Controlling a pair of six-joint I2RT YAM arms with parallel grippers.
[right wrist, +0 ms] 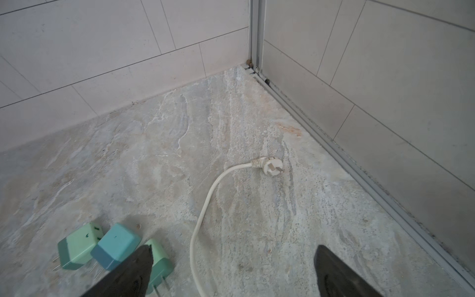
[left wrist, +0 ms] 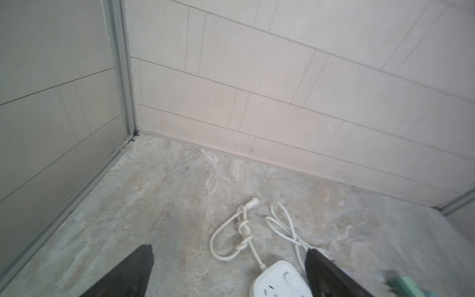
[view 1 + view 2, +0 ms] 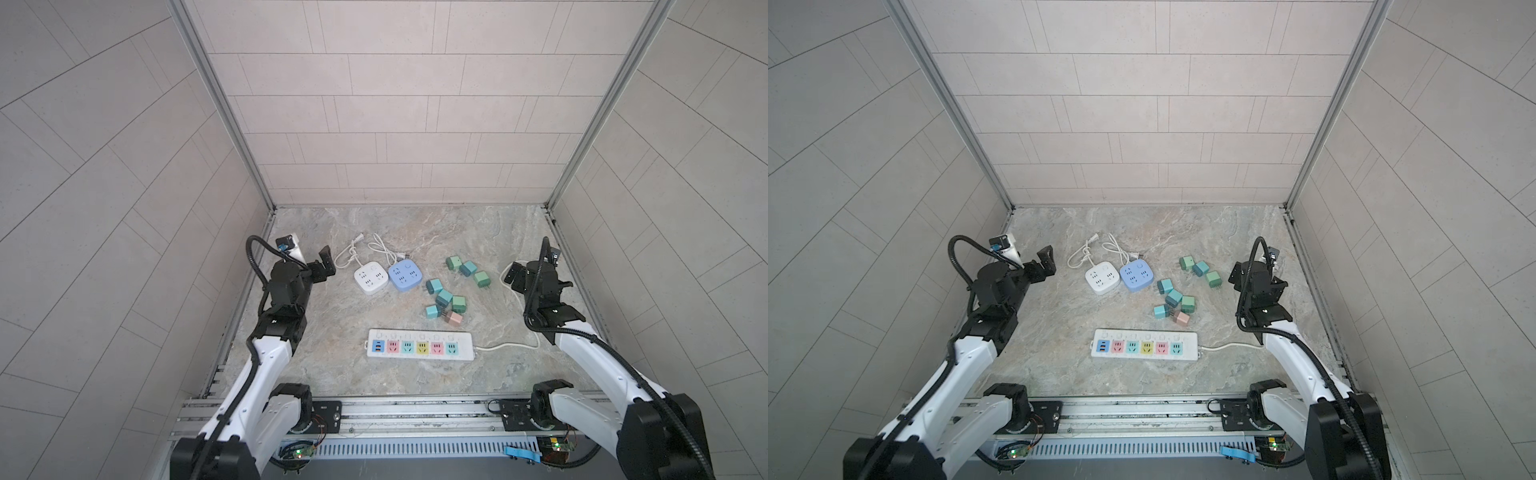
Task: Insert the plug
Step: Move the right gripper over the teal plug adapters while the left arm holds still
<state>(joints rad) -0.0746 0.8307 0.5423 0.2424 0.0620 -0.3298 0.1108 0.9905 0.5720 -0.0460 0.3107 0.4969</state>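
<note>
While both claws stand wide and hold nothing, no plug is in hand; left claw (image 2: 228,250) hangs beyond the USB end of the power strip (image 3: 419,345), right claw (image 1: 234,249) beyond its cord end.

Stock: eight coloured plugs (image 3: 444,297) loose on the table (image 3: 332,374) just beyond the strip, none in its sockets; pink plug (image 3: 453,318) nearest the strip, far three plugs (image 1: 115,243) farthest from it.

Lie: all on their sides, long axis flat to the table; the far three aim their prongs (image 1: 165,282) back toward the strip, not downward; the pink one's prongs are too small to read with confidence.

Risks: blocks crowd together, so a closing claw could knock a neighbour; a plug gripped askew would likely meet the slots tilted and jam; the strip lies loose and may slide under a push.
</note>
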